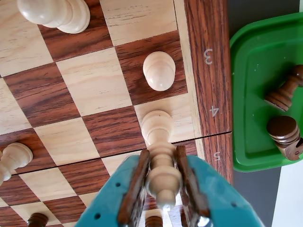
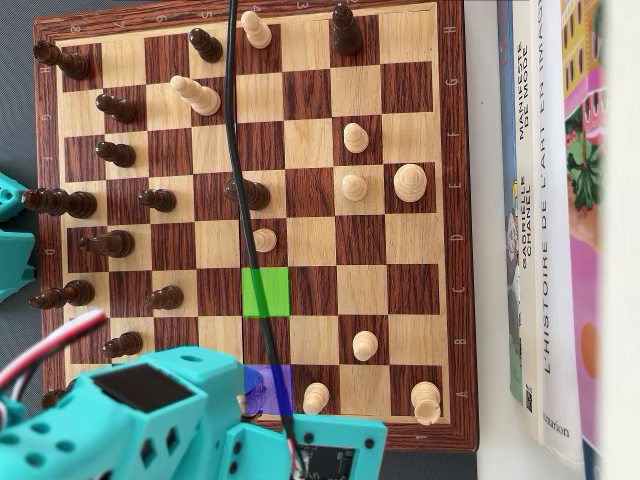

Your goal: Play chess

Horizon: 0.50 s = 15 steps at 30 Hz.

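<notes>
My teal hand (image 1: 163, 187) is clamped on a pale chess piece (image 1: 158, 156), its brown-padded fingers (image 1: 134, 189) pressing the piece's neck from both sides while its base rests near the numbered edge of the chessboard (image 1: 208, 85). Just beyond my hand in the wrist view stands a pale pawn (image 1: 159, 71) on a dark square, and farther off a larger pale piece (image 1: 54, 14). To the right of my hand, past the board's rim, a green tray (image 1: 255, 71) holds two dark captured pieces (image 1: 284, 92). From overhead, my arm (image 2: 170, 420) covers the board's lower left corner, beside a blue-tinted square (image 2: 270, 390); a green-tinted square (image 2: 265, 293) lies farther out. Books (image 2: 560, 220) lie well beyond the board.
</notes>
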Available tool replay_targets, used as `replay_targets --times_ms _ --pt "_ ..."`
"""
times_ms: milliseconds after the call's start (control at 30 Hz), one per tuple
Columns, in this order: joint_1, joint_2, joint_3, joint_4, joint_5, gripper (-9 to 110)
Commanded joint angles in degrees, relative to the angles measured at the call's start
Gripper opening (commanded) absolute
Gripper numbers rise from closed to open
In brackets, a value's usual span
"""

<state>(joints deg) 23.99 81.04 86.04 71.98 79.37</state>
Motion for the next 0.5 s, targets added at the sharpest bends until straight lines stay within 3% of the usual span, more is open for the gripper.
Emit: replay_targets --times_ms 0,467 --pt "0.44 0.53 -2.29 -0.62 -0.44 7" --pt "-0.26 4.48 -1.58 -0.09 -0.44 7"
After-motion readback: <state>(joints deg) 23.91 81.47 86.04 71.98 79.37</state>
